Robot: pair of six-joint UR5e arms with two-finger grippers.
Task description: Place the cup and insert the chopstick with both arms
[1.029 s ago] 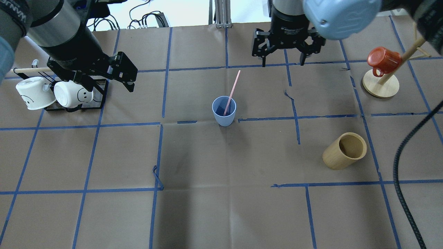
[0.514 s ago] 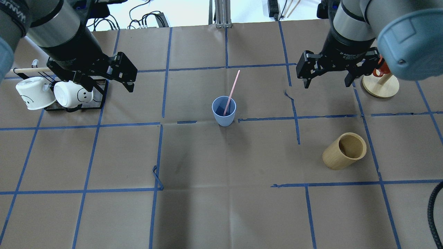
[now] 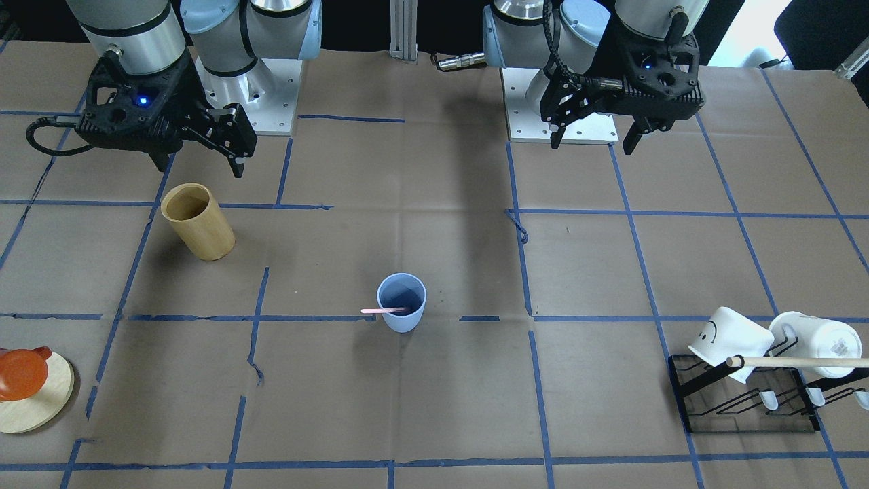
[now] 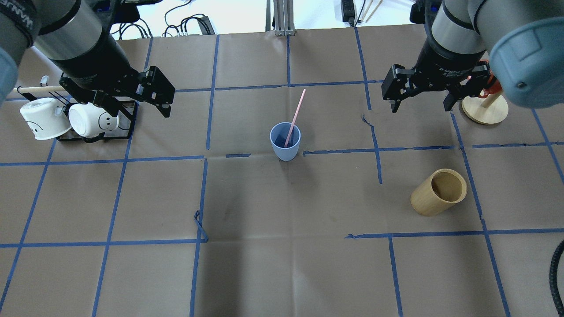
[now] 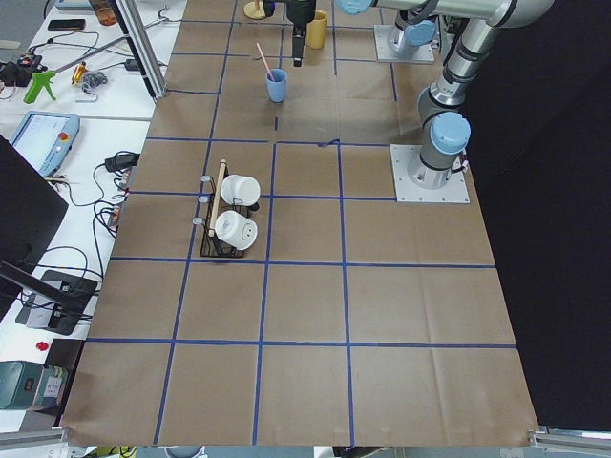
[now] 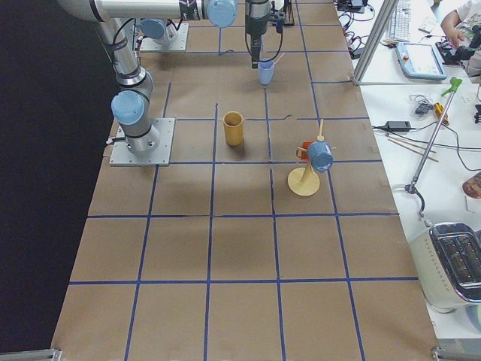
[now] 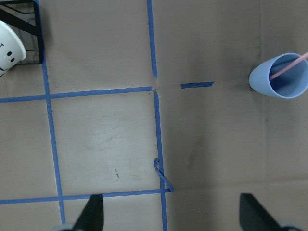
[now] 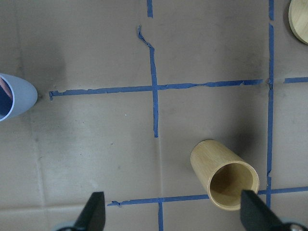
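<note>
A light blue cup (image 4: 285, 141) stands upright at the table's middle, also in the front view (image 3: 402, 303). One pink chopstick (image 4: 295, 115) leans in it, its top sticking out past the rim. My left gripper (image 4: 132, 108) is open and empty, hovering by the mug rack, well left of the cup; its wrist view shows the cup (image 7: 281, 76) at the right edge. My right gripper (image 4: 420, 108) is open and empty, to the cup's right and farther back, near the mug tree. The cup shows in its wrist view (image 8: 14, 96) at the left edge.
A bamboo cup (image 4: 438, 192) stands upright on the right, in front of my right gripper. A wooden mug tree (image 4: 484, 111) with a red mug (image 3: 20, 372) stands at the right edge. A black rack (image 3: 747, 407) holding two white mugs is at the left.
My right arm has swung from the back centre to the right, toward the mug tree, and slowed there. My left arm, the cup and the chopstick have not moved.
</note>
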